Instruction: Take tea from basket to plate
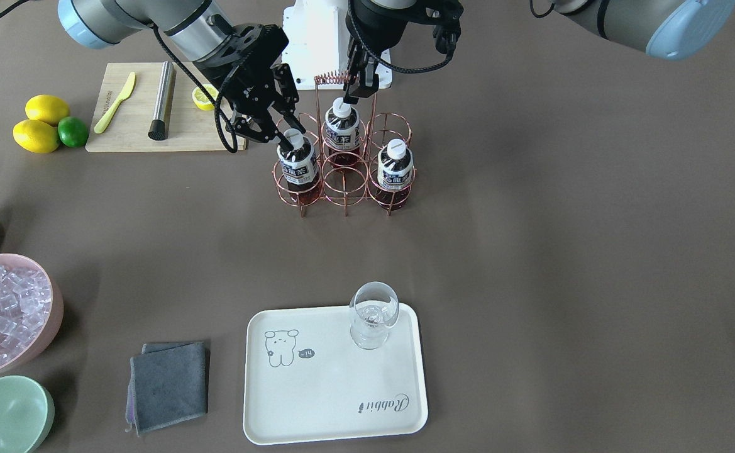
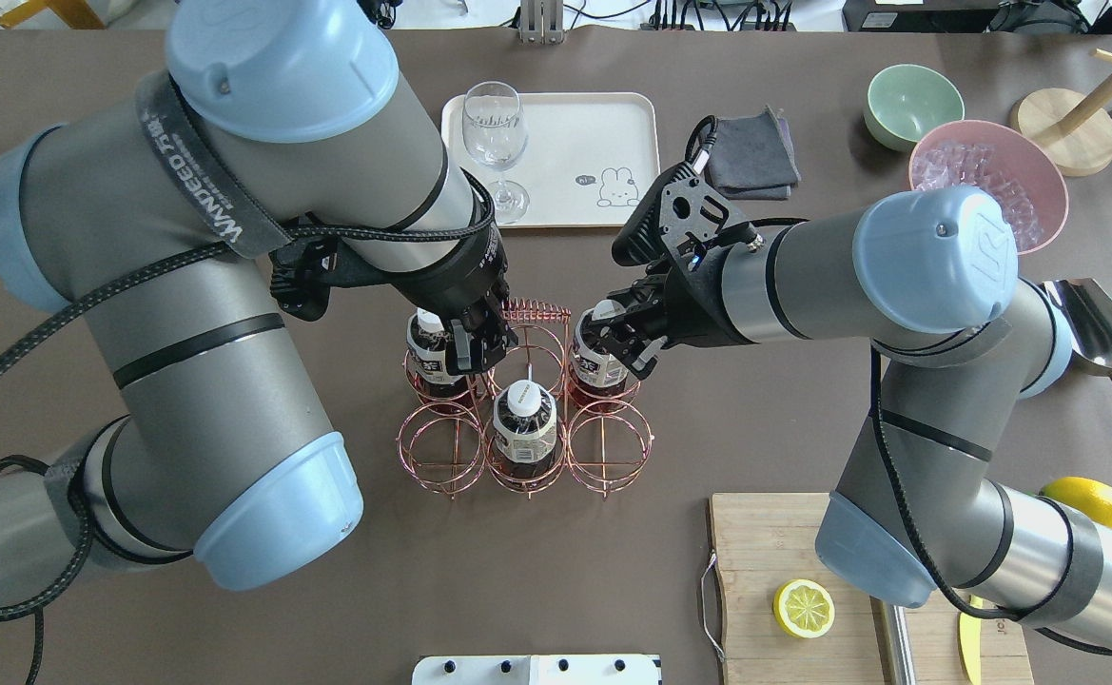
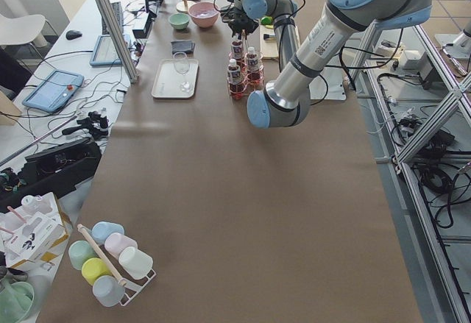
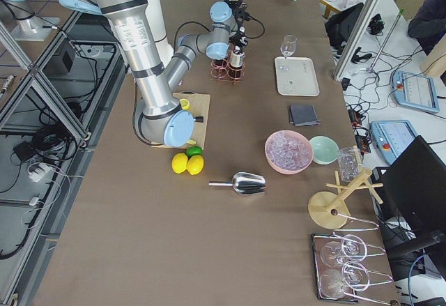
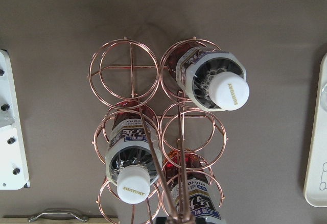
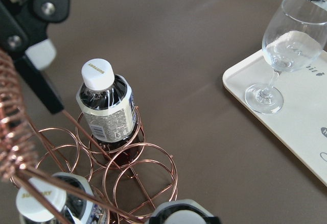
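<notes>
The copper wire basket (image 1: 332, 78) stands mid-table and holds three tea bottles. My right gripper (image 1: 290, 139) is shut around the neck of one tea bottle (image 1: 295, 165), which stands in its corner cell; it also shows in the overhead view (image 2: 598, 366). My left gripper (image 1: 356, 91) is shut on the basket's coiled handle (image 2: 535, 312). The other bottles (image 1: 342, 129) (image 1: 395, 168) stand untouched. The cream plate (image 1: 336, 402) lies across the table from the robot, apart from both grippers, with a stemmed glass (image 1: 373, 314) on one corner.
A cutting board (image 1: 134, 126) with a yellow knife, a metal rod and a lemon half lies beside my right arm. Two lemons and a lime (image 1: 73, 132), a metal scoop, a pink ice bowl (image 1: 53, 302), a green bowl (image 1: 5, 415) and a grey cloth (image 1: 169, 385) lie on that side.
</notes>
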Controlling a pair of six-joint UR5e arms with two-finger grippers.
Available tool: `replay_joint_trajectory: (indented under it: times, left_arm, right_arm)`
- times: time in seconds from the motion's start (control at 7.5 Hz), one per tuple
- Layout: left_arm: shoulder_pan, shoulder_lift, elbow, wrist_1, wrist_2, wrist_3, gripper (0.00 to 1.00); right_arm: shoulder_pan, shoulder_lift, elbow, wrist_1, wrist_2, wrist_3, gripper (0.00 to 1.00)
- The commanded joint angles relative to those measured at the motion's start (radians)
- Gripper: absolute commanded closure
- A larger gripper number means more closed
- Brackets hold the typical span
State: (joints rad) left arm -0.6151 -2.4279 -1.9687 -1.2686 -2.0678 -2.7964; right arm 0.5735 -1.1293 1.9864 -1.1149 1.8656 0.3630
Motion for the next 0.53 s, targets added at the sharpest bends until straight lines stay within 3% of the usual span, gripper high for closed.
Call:
replay_joint_trajectory:
  times: [0.0,0.4]
  left_arm:
    - [0.0,0.001,0.002,0.0,0.0,0.002,1.0]
    - [0.0,0.0,0.002,0.0,0.0,0.003,1.0]
  right_arm:
    - [0.0,-0.001,0.022,-0.006,0.004,-0.018,1.0]
    - [0.0,-0.014,0.045,-0.019,0.032,-0.038,1.0]
